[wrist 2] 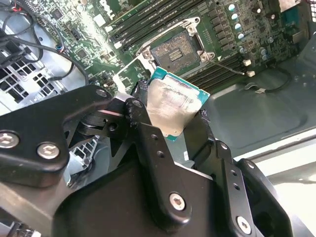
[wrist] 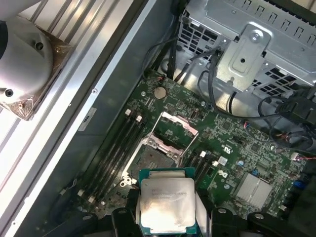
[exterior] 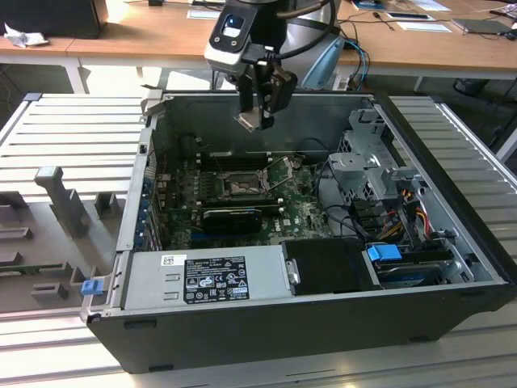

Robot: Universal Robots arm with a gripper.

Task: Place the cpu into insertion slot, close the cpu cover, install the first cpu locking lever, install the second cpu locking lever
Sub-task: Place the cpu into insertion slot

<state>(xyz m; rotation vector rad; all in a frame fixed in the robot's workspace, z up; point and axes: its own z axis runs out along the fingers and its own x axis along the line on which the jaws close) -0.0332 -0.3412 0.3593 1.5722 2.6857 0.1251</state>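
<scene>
My gripper (exterior: 257, 118) hangs above the open computer case, shut on the cpu (exterior: 248, 121), a small square chip with a silver-grey top and green edge. Both wrist views show the cpu (wrist 2: 170, 106) (wrist: 167, 207) clamped by its edges between the two black fingers (wrist 2: 140, 116). Below it on the green motherboard lies the insertion slot (exterior: 242, 184) (wrist 2: 175, 52) (wrist: 148, 159), uncovered, its dark pin field bare. The cpu cover (wrist: 175, 129) (exterior: 282, 169), a thin metal frame, stands swung open beside the slot. The cpu is well clear of the slot.
The case walls (exterior: 153, 162) ring the motherboard. A long black expansion card (exterior: 234, 217) lies near the slot, with memory slots (wrist: 111, 153) beside it. A power supply (exterior: 206, 279), a drive cage (exterior: 371, 162) and loose cables (exterior: 339, 202) fill the exterior view's front and right. Grey fixtures (exterior: 60, 198) stand outside the case.
</scene>
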